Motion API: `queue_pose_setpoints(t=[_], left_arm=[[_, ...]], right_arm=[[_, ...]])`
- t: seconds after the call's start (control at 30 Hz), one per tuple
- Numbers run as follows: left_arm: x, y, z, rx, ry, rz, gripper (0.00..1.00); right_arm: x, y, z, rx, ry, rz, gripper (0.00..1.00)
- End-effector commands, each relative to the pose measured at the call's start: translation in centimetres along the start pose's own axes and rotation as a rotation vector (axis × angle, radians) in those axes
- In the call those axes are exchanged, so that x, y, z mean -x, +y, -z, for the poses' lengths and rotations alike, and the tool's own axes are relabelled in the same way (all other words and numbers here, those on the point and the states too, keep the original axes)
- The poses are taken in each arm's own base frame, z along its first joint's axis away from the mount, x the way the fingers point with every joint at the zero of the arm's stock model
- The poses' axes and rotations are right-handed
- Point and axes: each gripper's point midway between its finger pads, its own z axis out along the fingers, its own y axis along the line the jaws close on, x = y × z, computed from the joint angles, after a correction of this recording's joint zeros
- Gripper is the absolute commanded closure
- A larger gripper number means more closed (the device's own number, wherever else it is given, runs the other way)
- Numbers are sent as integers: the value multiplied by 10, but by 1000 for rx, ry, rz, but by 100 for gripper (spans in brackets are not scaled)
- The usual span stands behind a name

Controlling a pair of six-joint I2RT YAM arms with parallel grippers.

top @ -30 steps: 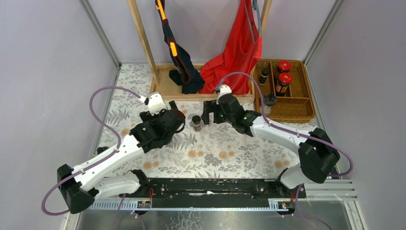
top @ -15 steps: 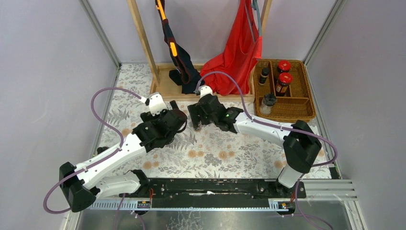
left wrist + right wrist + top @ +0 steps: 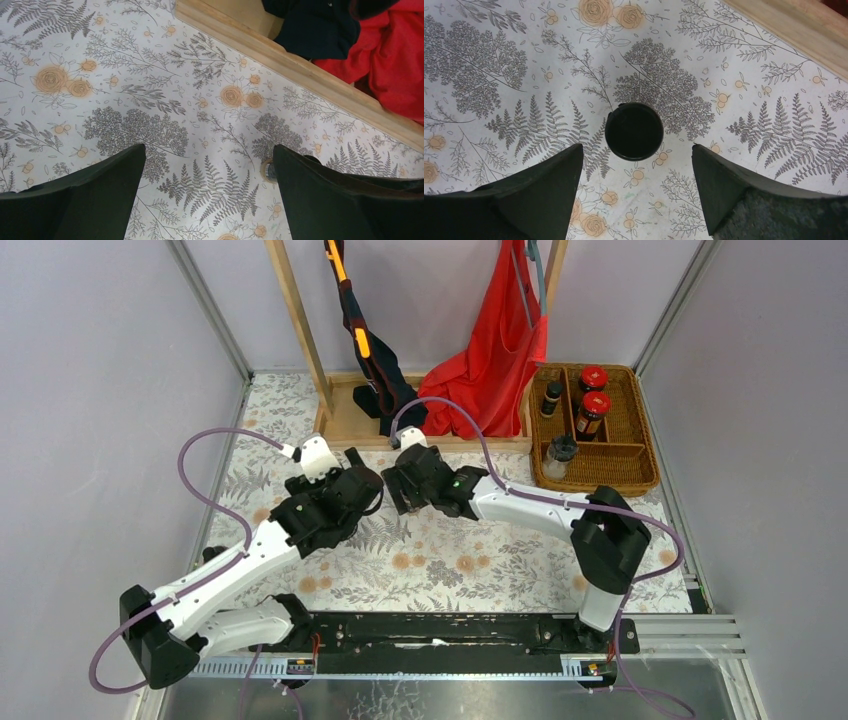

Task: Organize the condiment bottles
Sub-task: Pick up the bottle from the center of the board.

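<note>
Directly under the right gripper (image 3: 635, 149) stands a black-capped bottle (image 3: 634, 131), upright on the floral worktop (image 3: 479, 65) about midway across, towards the far edge. The jaws are spread wide. Both fingers (image 3: 541, 192) flank the round cap with bare cloth between on each side, so nothing is gripped or touched. The left gripper (image 3: 209, 152) is spread just as wide and holds nothing. Only a sliver of the same bottle shows in its wrist view, at the inner edge of its right finger.

A wicker basket (image 3: 648, 430) sits in the far right corner. Two red-lidded jars (image 3: 592, 412) share its far right compartment, a small dark bottle (image 3: 552, 397) stands in the narrow far left one, and a pale bottle (image 3: 562, 452) stands at the left end of the near compartment. The wooden base of a clothes rack (image 3: 300, 75) runs along the far edge just beyond both grippers, with a red cloth (image 3: 495, 360) and a dark garment (image 3: 385, 385) draped onto it.

The right arm reaches from the near right edge across to the centre, wrist pointing down. The left arm stretches diagonally from the near left corner, so the two grippers sit close side by side.
</note>
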Motion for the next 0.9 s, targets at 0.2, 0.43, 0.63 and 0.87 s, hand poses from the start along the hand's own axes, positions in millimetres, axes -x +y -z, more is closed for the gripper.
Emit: queue_pose_setpoints(t=[0.2, 0.43, 0.63, 0.87], left_arm=[[-4, 10, -7, 32, 10, 21, 2], [-6, 12, -7, 33, 18, 33, 2], [-8, 13, -8, 36, 23, 27, 2], [-7, 12, -7, 35, 22, 33, 2]], right_arm=[[26, 12, -4, -2, -46, 15, 29], [24, 16, -14, -3, -35, 16, 38], [21, 15, -18, -12, -28, 11, 41], [18, 13, -22, -27, -23, 14, 48]])
